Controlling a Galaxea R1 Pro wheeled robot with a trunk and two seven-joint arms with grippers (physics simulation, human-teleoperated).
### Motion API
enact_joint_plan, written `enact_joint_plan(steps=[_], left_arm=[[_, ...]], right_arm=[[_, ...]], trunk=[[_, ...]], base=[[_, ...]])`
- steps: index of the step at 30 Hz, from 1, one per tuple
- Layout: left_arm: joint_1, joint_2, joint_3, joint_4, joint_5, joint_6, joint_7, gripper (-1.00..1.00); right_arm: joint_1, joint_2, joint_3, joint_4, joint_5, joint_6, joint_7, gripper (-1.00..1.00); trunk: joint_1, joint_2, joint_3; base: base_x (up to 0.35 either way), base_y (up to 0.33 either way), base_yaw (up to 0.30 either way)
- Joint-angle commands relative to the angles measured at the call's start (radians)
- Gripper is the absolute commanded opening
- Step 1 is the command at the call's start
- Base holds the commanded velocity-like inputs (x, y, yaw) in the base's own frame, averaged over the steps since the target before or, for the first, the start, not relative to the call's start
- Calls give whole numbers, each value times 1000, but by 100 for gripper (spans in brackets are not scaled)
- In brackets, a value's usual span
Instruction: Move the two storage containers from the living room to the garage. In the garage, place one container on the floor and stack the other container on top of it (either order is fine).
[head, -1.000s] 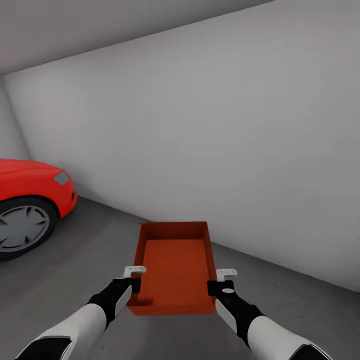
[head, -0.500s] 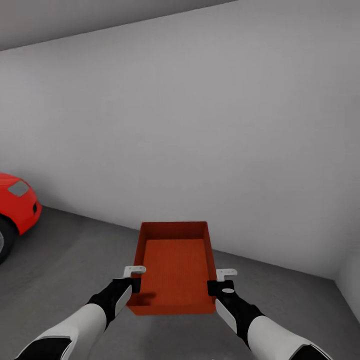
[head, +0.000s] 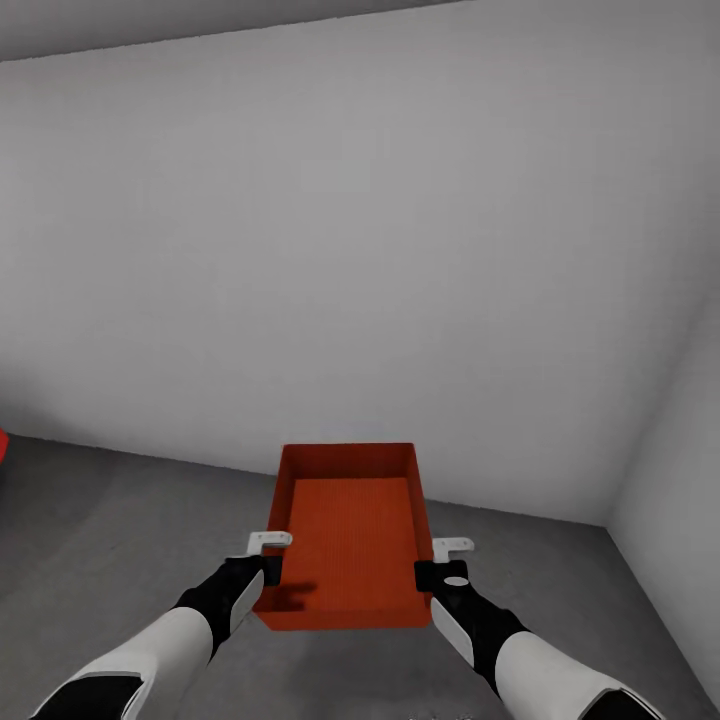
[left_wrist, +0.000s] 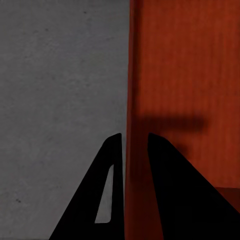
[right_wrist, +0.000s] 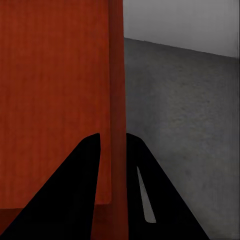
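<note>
Storage container (head: 348, 535) held above floor (head: 120, 530), near wall corner. Left gripper (head: 268, 560) fingers pinched on left wall; right gripper (head: 432, 563) likewise on right wall. Thin-wall grips judged slip-prone; tilt risked if lowered unevenly.

view swung right | red car (head: 2, 446) nearly gone at left edge | wall corner (head: 610, 522) now visible

White forearms (head: 165, 645), black wrists (head: 228, 590)
</note>
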Motion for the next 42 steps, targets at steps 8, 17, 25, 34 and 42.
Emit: enact_joint_plan(steps=[8, 17, 25, 34, 42], left_arm=[[1, 14, -2, -1, -2, 7, 5, -100], [1, 14, -2, -1, -2, 7, 5, -100], [1, 14, -2, -1, -2, 7, 5, -100], [1, 14, -2, -1, -2, 7, 5, -100], [1, 14, -2, -1, -2, 7, 5, -100]], right_arm=[[-2, -1, -12, -36, 4, 6, -4, -100], [-2, -1, -12, -36, 4, 6, -4, -100], [-2, -1, -12, -36, 4, 6, -4, -100], [-2, -1, -12, -36, 4, 6, -3, -100], [-2, -1, -12, -36, 4, 6, -3, -100]], trunk=[[1, -2, -2], [1, -2, -2], [1, -2, -2], [1, -2, -2], [1, -2, -2]], base=[[0, 0, -289], [0, 0, -289], [0, 0, -152], [0, 0, -3], [0, 0, 0]])
